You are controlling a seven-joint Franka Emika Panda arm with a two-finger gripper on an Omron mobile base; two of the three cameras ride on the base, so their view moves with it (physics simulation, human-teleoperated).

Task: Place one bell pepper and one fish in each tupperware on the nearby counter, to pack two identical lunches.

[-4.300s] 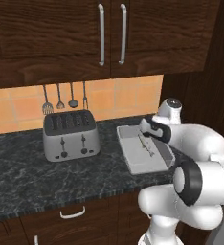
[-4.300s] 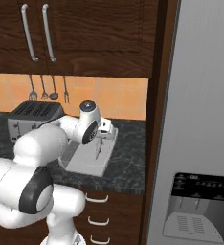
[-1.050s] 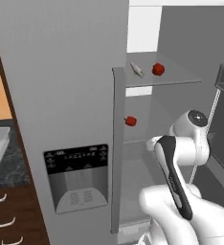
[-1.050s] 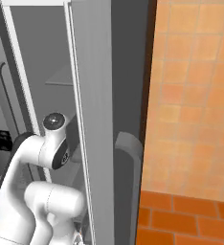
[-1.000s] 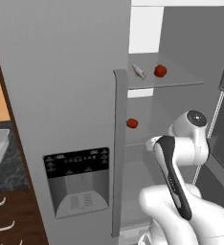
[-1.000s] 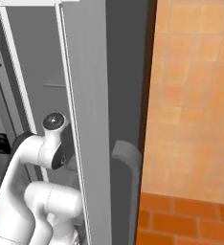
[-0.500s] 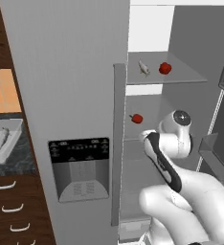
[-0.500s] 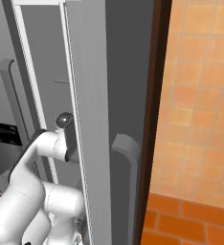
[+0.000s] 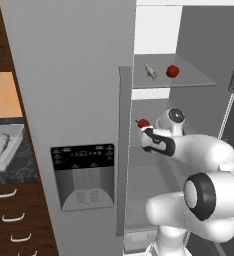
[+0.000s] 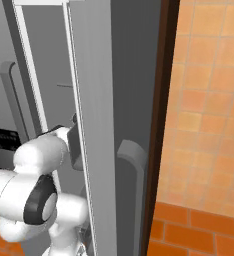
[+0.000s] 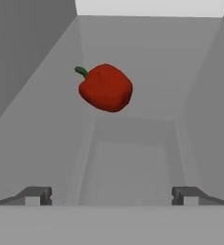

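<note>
A red bell pepper with a green stem lies on a grey fridge shelf, ahead of my open gripper and a little left of its middle; nothing sits between the fingertips. From the left base view the same bell pepper rests on the middle shelf just above my gripper. On the upper shelf lie a pale fish and a second bell pepper. Far left, a light-grey tupperware stands on the dark speckled counter with a fish inside.
The closed left fridge door with its dispenser panel stands between the shelves and the counter. The open right fridge door with its handle stands close beside the arm. Dark drawers run below the counter. An orange tiled wall is on the right.
The base views have changed completely as the base moved. My arm has reached further into the fridge, up toward the bell pepper on the middle shelf. The gripper stays open.
</note>
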